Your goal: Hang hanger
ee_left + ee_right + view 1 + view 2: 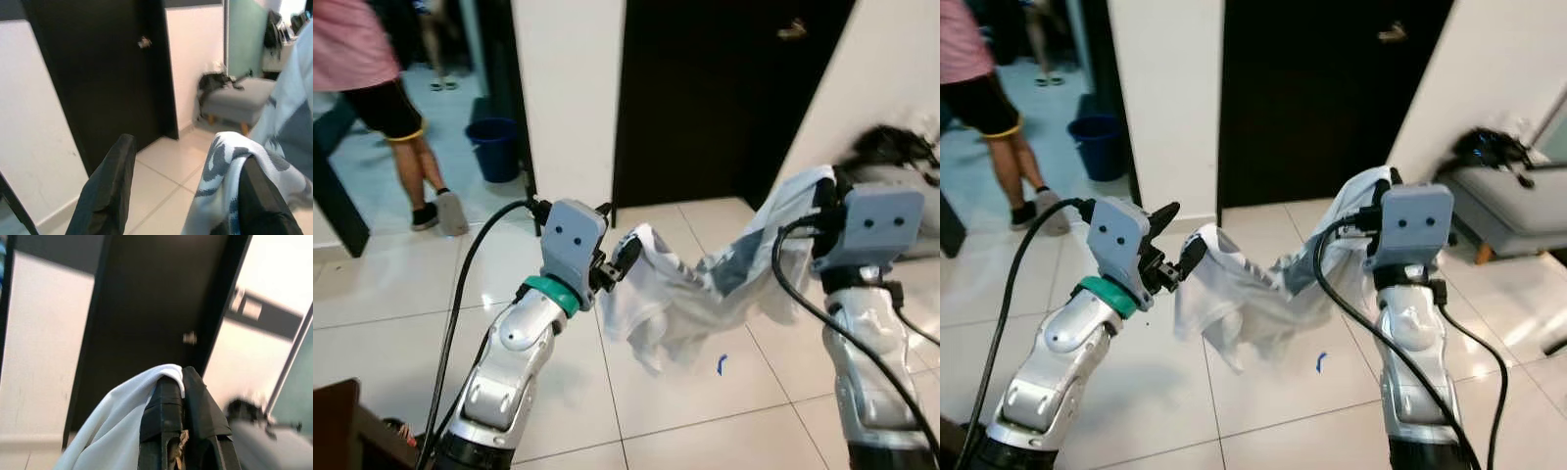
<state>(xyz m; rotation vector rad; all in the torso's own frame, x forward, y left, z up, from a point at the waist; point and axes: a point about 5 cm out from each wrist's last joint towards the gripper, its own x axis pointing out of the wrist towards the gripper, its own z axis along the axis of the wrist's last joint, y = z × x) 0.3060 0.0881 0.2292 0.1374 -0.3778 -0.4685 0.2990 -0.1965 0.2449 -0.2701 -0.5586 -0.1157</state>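
the robot holds a white and grey garment (705, 284) slung between its two arms above the tiled floor (401, 304). the right gripper (182, 382) has its fingers pressed together on one end of the cloth at 3 o'clock; the left gripper (625, 257), at 9 o'clock, has fingers apart with the other end draped over one. no hanger or rail can be made out, so hanging looks yet to come; a dark door (715, 98) stands at 12 o'clock
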